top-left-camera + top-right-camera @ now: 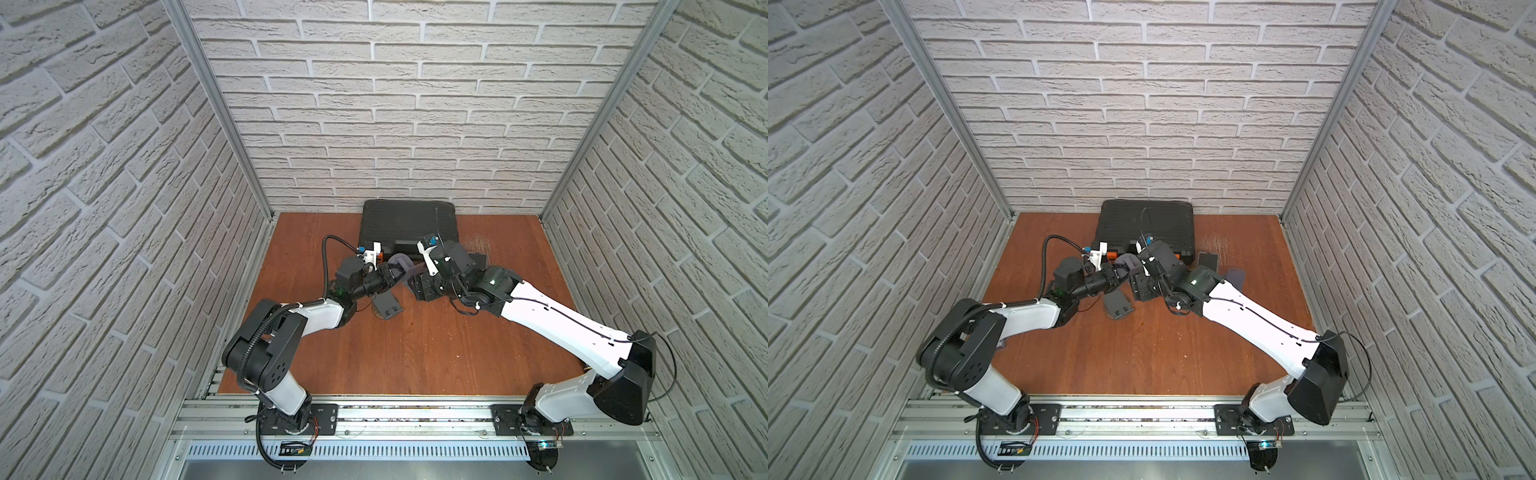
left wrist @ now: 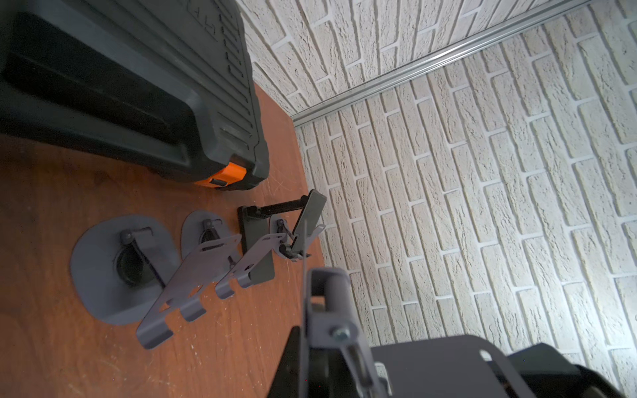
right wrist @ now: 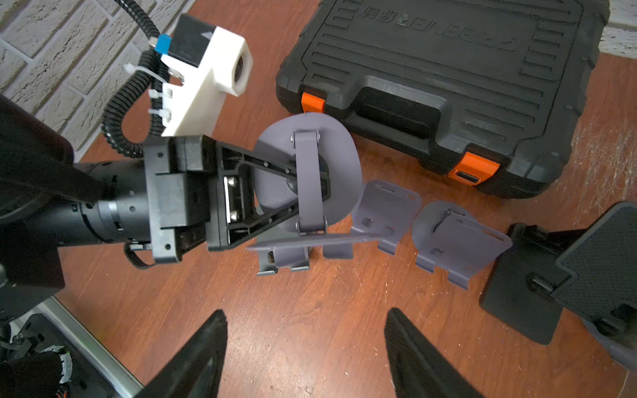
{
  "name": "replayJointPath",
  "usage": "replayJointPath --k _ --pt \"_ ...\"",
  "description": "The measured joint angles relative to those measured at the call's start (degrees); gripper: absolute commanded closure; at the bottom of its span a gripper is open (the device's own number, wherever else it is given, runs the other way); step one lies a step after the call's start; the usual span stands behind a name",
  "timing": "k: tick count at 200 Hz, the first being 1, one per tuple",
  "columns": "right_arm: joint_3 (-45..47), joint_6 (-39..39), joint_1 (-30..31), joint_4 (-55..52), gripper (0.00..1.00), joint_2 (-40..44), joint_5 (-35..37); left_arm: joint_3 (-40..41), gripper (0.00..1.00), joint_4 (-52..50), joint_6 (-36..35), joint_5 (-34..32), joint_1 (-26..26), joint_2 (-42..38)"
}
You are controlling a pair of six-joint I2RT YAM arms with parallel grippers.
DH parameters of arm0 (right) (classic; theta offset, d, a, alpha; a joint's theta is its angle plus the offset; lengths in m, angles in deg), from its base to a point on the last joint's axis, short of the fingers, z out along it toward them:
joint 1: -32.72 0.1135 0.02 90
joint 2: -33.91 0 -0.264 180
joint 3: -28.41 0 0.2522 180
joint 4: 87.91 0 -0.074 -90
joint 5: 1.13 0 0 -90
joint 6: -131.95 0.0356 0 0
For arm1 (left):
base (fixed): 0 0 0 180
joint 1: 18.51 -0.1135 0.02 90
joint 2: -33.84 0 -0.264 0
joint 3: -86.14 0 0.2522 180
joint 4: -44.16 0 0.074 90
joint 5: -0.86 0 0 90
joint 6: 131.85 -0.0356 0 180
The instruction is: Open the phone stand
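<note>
My left gripper [image 3: 296,187] is shut on a grey phone stand [image 3: 331,155] and holds it above the table. Its fingers clamp the round base and the hinged arm [image 3: 308,179]. The stand's flat rest plate [image 3: 310,238] sticks out from the arm's far end, swung away from the base. In both top views the held phone stand [image 1: 401,264] [image 1: 1128,262] sits between the two wrists. My right gripper [image 3: 305,315] is open just in front of the stand, with only bare table between its fingertips. The left wrist view shows the stand's arm [image 2: 327,303] very close and blurred.
Several other stands rest on the wooden table [image 1: 415,353]: grey ones [image 3: 387,210] [image 3: 455,237] [image 1: 386,308] and a black one [image 3: 531,275]. A black tool case [image 1: 409,224] with orange latches [image 3: 474,169] lies against the back wall. Brick walls enclose three sides.
</note>
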Motion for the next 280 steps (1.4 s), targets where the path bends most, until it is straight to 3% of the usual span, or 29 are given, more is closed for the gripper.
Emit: replayJointPath --k 162,228,280 --pt "0.39 -3.82 -3.63 3.17 0.23 -3.02 -2.58 -2.36 1.0 1.05 0.55 3.72 2.84 2.38" --pt "0.09 -4.87 -4.02 2.71 0.65 -3.13 -2.99 -2.95 1.0 -0.87 -1.18 3.76 3.72 2.38" --pt "-2.43 -5.14 -4.7 -0.81 0.74 -4.59 -3.1 -6.43 1.0 -7.69 -6.05 3.3 4.5 2.38"
